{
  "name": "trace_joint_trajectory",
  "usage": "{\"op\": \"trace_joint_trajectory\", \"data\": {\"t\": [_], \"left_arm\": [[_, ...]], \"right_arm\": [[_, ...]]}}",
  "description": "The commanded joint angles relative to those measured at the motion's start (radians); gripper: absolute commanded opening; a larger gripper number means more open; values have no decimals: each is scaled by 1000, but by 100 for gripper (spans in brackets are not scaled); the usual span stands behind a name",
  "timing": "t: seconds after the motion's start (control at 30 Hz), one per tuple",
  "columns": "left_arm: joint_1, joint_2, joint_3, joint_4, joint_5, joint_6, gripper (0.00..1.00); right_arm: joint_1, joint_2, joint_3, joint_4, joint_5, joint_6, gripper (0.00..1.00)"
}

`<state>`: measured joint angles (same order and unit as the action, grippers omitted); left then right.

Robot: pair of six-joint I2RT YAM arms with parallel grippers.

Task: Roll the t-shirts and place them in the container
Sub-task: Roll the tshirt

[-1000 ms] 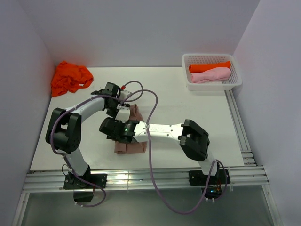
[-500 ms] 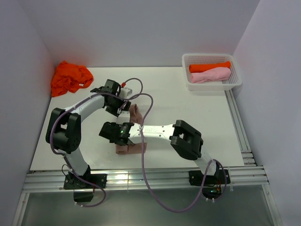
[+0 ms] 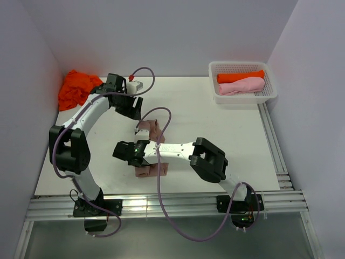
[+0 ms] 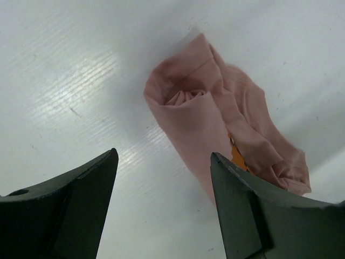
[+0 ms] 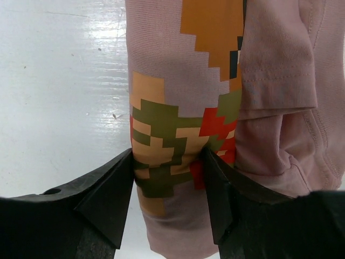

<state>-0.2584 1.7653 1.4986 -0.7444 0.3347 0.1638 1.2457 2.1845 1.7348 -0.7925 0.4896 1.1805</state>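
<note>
On the surface (image 3: 226, 129), right fingers (image 5: 108, 199) pinch the shirt (image 5: 178, 81); left fingers (image 4: 70, 205) hang spread. Best roll tight, edges level.

From overhead, the right arm (image 3: 175, 148) lies across the pinkish-brown t-shirt (image 3: 153, 129), hiding its middle — its own jaws cannot be made out under the dark wrist. The right wrist view cuts the cloth off at 12 and 3 o'clock. From the left wrist, the roll's end at 5 o'clock lies behind a finger (image 4: 259, 216) of the left gripper (image 4: 163, 152). The left arm (image 3: 91, 110) covers the orange heap (image 3: 75, 89) at its 3 o'clock edge; the rolled shirts (image 3: 241, 82) in the basket (image 3: 242, 99) are too small for detail.
</note>
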Motion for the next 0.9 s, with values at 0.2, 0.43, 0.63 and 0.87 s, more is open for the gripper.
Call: {"op": "trace_joint_trajectory", "data": {"t": [0.2,0.43,0.63,0.87], "left_arm": [[56,-59,-60,-41,93,62,75],[96,-87,-153,-33,133,98,76],[116,-105,-228,-13,147,118,76],[116,-113,-290,8,196,121,77]], "right_arm": [[-15,-38,-127,137,-92,-58,37],[-92,-227,-481,662,-310,-91,30],[-152,-276,-650,950,-424,-36,30],[-190,-276,-779,1144,-473,65,31]]}}
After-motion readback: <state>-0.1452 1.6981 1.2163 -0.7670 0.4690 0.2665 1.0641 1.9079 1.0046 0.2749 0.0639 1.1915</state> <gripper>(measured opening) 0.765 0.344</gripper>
